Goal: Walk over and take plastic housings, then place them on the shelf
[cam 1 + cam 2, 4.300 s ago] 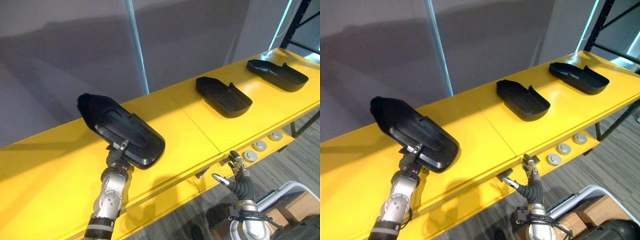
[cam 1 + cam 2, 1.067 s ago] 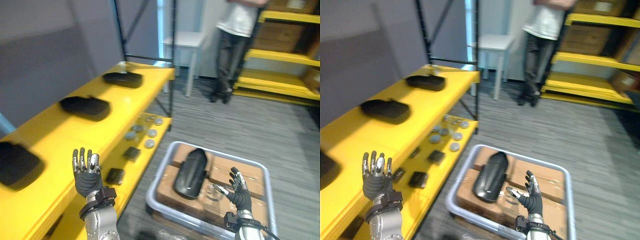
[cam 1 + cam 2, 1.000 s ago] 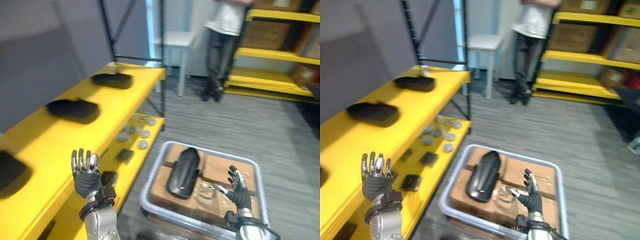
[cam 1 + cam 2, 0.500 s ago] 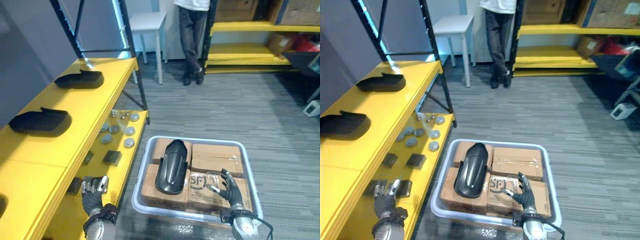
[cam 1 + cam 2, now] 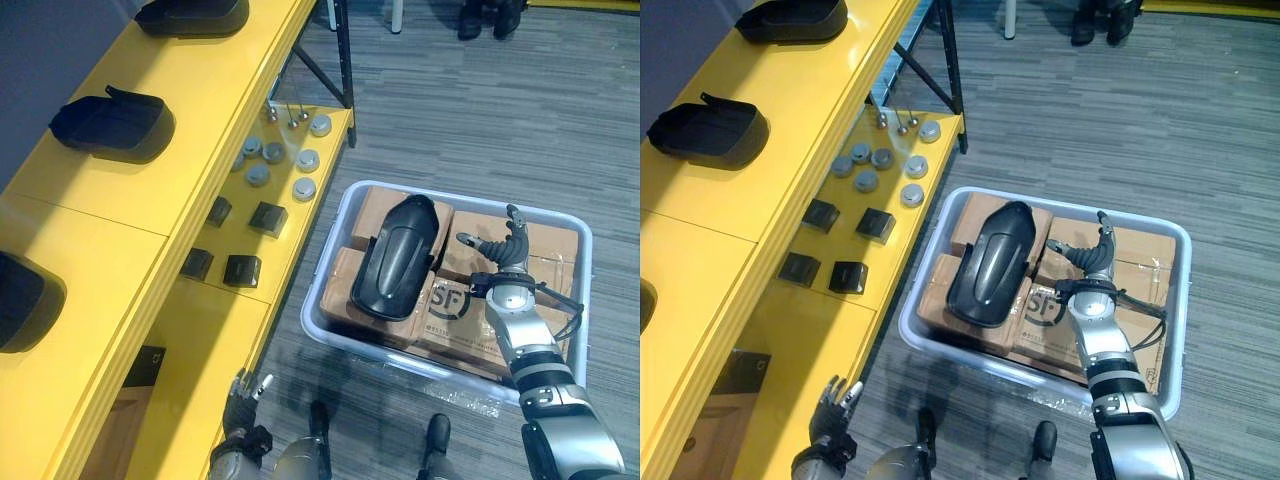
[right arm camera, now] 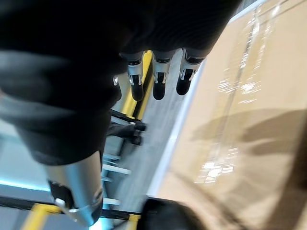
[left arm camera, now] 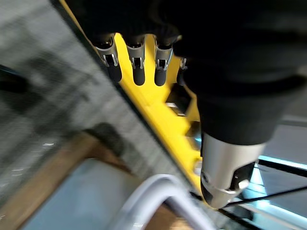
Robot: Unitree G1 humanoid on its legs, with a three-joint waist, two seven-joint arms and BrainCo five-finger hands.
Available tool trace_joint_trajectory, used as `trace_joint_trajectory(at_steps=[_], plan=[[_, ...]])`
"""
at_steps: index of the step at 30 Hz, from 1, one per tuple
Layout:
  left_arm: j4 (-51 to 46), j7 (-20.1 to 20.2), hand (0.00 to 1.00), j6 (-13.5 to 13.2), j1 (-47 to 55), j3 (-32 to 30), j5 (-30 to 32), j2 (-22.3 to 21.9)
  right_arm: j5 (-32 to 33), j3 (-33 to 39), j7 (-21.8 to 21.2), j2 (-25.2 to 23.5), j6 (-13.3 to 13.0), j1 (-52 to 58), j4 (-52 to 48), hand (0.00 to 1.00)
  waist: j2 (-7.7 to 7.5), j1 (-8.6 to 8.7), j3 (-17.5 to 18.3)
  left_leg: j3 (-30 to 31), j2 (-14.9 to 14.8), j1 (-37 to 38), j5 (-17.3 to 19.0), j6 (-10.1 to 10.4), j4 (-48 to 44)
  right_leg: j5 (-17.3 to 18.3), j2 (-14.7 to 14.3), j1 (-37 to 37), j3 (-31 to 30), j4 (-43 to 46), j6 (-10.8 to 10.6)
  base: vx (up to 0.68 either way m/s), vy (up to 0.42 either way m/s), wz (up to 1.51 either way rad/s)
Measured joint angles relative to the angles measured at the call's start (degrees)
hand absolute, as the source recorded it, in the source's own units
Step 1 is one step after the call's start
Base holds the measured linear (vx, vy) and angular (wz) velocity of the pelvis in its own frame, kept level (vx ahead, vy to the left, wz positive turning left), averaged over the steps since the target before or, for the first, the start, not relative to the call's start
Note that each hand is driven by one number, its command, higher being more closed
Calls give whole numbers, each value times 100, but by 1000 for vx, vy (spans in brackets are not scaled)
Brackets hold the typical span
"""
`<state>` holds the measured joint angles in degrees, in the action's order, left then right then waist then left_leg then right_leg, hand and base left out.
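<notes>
Head cameras: a black plastic housing (image 5: 393,258) lies on cardboard boxes (image 5: 545,250) in a grey bin (image 5: 322,262) beside the yellow shelf (image 5: 130,230), where other housings (image 5: 112,122) sit. The right hand (image 5: 503,258), fingers spread, hovers over the boxes just beside the housing, not touching it. The left hand (image 5: 242,402) hangs low by the shelf.

Left wrist camera: fingers (image 7: 139,67) straight, holding nothing, with the shelf edge beyond.

Right wrist camera: fingers (image 6: 158,79) straight above a box.
</notes>
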<state>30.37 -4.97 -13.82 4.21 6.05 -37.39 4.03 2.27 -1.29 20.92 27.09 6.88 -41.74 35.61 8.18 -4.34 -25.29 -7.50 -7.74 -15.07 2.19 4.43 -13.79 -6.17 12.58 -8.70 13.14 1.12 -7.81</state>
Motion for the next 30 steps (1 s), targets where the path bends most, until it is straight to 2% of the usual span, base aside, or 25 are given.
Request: trace_joint_trajectory(at_steps=[5,12,13,19,22,25,29,30], plan=[[461,318,0,3,-12,2,-357,-10,-275,-358,-800,23,405,-39,165,0,56,0,-75,-14,-14,-154,-41,3,-14,2,10,-259,-3,181,2,-27,12,-3],[838,537,0,5,-308,89,-396,-64,-865,-753,-1451,124,600,240,-299,0,57,-11,-115,-2,-6,-249,-49,2,-76,113,73,-477,29,520,35,-31,13,1],[870,547,0,10,-359,130,-398,-67,-992,-830,-1528,123,652,251,-367,100,55,-2,-116,2,-11,-288,-51,1,-94,139,80,-549,28,608,39,-31,5,0],[1062,630,0,64,-465,227,-398,-104,-1515,-902,-1626,105,955,141,-300,100,55,-11,-117,62,-11,-306,-87,6,-79,164,88,-571,83,674,41,10,2,4],[1148,638,0,88,-488,233,-401,-103,-2004,-1036,-1609,120,1291,-112,-69,100,55,-21,-116,128,-8,-304,-145,19,-36,221,103,-578,183,766,67,36,-9,11],[1153,663,0,93,-504,359,-429,-102,-2398,-1135,-1506,105,1737,-493,381,100,56,-137,-116,134,-11,-270,-215,31,54,280,110,-613,197,872,70,35,-17,5],[1120,713,0,93,-504,480,-508,-128,-2348,-1137,-1361,164,2196,-697,1330,100,56,-255,-117,143,66,-186,-296,25,178,351,202,-621,218,1005,63,16,1,8],[1092,728,0,93,-498,477,-543,-120,-2264,-1116,-1266,203,2195,-713,1420,100,56,-238,-117,143,84,-177,-316,12,206,363,238,-634,220,1036,61,18,10,6]])
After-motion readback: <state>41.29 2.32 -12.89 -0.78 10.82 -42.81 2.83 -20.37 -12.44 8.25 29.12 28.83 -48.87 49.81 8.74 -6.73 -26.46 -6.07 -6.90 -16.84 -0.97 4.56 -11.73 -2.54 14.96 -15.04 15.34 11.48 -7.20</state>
